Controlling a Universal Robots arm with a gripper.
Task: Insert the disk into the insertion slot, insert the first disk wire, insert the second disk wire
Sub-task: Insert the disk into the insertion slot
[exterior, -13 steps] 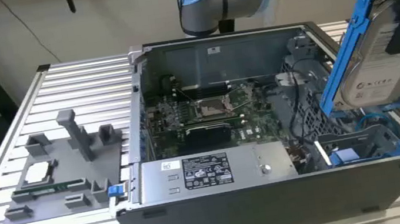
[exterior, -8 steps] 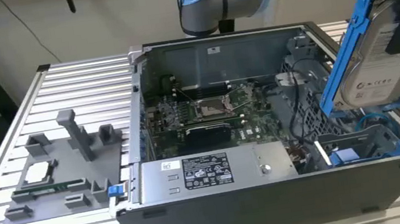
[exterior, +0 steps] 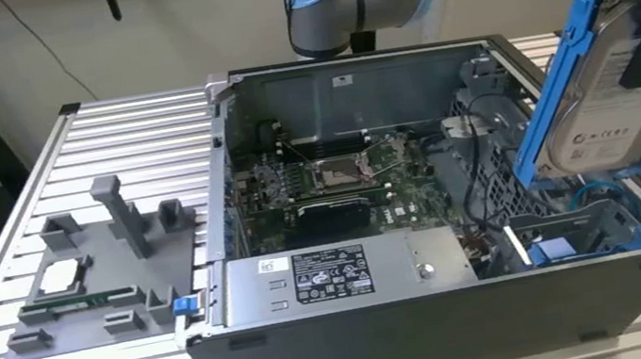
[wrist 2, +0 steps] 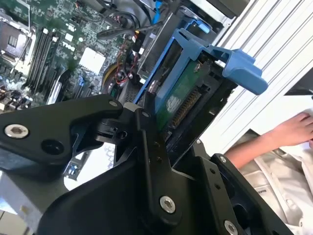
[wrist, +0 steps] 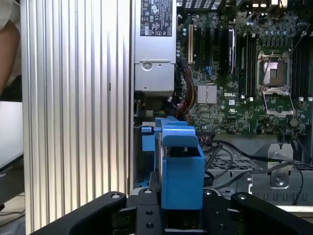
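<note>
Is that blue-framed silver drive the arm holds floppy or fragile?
Probably stiff: the silver hard drive in its blue plastic caddy juts straight from the gripper. Likely fragile: its green circuit board shows bare.

**The disk** [exterior: 607, 89]: a silver rectangular drive with a white printed label, framed in a bright blue plastic caddy. It stood nearly on end and tilted, raised above the case [exterior: 445, 332] at its edge on the exterior view's right, label face outward. In the second wrist view its green circuit-board side [wrist 2: 176, 100] and connector row showed, clamped in the gripper [wrist 2: 168, 129].

**The insertion slot** [exterior: 583, 235]: a grey metal cage with blue plastic rails. It lay below the disk in the case's near corner on the exterior view's right, the disk not yet in it.
</note>
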